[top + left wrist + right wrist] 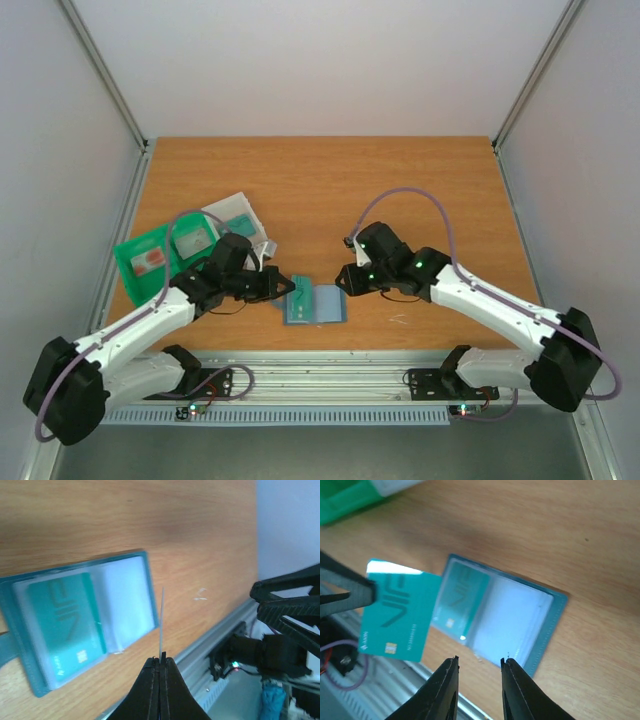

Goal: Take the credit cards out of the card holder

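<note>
Card holder [316,303] lies open on the desk [400,180], lower middle of the overhead view, with a teal card [462,597] inside. Left hand [160,662] pinches a second teal card [402,617] tight. Right hand [479,662] hovers slightly open and empty.

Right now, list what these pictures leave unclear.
- Held card: edge-on in left wrist view; print blurred in right wrist view.
- Holder: pale pocket has a whitish sheen in right wrist view; whether a card is inside, unclear.
- Green tray: contents too small in top view.
</note>
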